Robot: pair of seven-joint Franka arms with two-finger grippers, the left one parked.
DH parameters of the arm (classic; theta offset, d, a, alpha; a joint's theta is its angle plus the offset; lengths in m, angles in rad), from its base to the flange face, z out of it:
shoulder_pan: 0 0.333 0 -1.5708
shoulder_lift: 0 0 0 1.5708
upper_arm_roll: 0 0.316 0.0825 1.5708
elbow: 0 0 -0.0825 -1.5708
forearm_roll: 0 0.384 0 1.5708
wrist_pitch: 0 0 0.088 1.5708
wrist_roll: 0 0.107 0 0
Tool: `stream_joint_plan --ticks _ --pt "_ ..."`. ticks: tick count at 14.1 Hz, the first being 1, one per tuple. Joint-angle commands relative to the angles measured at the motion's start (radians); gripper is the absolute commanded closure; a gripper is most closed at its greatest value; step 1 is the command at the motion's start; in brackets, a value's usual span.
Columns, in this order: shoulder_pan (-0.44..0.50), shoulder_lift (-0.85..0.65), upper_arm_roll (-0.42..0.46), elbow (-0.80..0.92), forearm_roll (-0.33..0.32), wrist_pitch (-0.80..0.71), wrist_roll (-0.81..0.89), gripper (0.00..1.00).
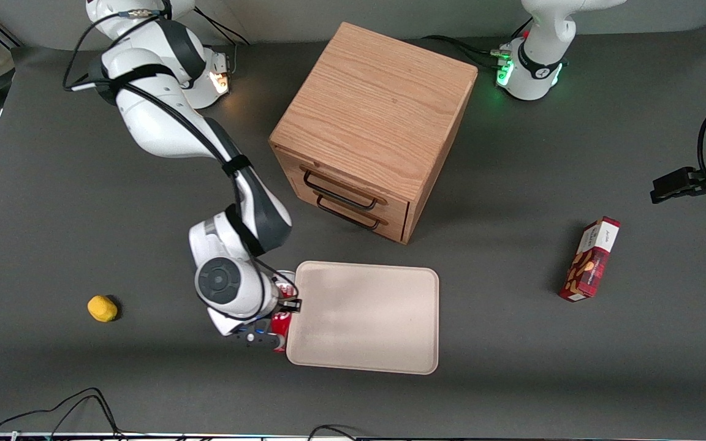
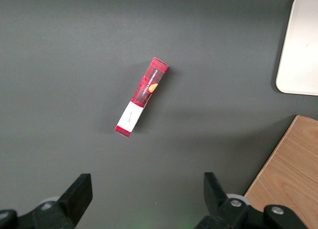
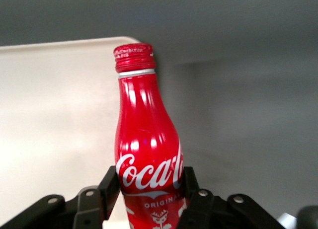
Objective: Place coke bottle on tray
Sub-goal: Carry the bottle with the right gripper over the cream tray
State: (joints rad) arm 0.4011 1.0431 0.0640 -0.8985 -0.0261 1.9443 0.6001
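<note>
Right gripper (image 1: 279,318) over the tray's edge toward the working arm's end of the worktop (image 1: 83,214), 2 black fingers (image 3: 110,188) pinching the lower body of the Coca-Cola bottle (image 3: 145,144). Seen from the right wrist: red bottle with white script logo and red ribbed cap, clamped between both fingers, with the beige tray (image 3: 54,119) on one side of it and grey worktop on the other. Seen from the front: only slivers of the bottle's red (image 1: 280,323) beneath the wrist, right at the rim of the tray (image 1: 365,318); cannot tell whether lifted or resting. Also from the front only: oak 2-drawer cabinet (image 1: 377,116) farther from the camera than the tray, yellow lump (image 1: 102,308) toward the working arm's end. Red plaid snack box (image 1: 590,259) toward the parked arm's end, lying on its side in the left wrist view (image 2: 142,97), alongside a corner of the tray (image 2: 300,45) and of the cabinet (image 2: 288,174).
</note>
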Motion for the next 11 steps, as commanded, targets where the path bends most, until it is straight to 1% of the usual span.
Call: stream_joint_plan --ticks 1,5,10,11 --pt "0.041 0.044 -0.026 0.064 0.008 0.008 0.049 1.00" --pt "0.071 0.086 -0.046 0.064 0.008 0.079 0.047 1.00" --pt "0.067 0.101 -0.047 0.064 0.005 0.097 0.032 1.00" --pt "0.064 0.101 -0.047 0.064 0.003 0.097 0.023 0.52"
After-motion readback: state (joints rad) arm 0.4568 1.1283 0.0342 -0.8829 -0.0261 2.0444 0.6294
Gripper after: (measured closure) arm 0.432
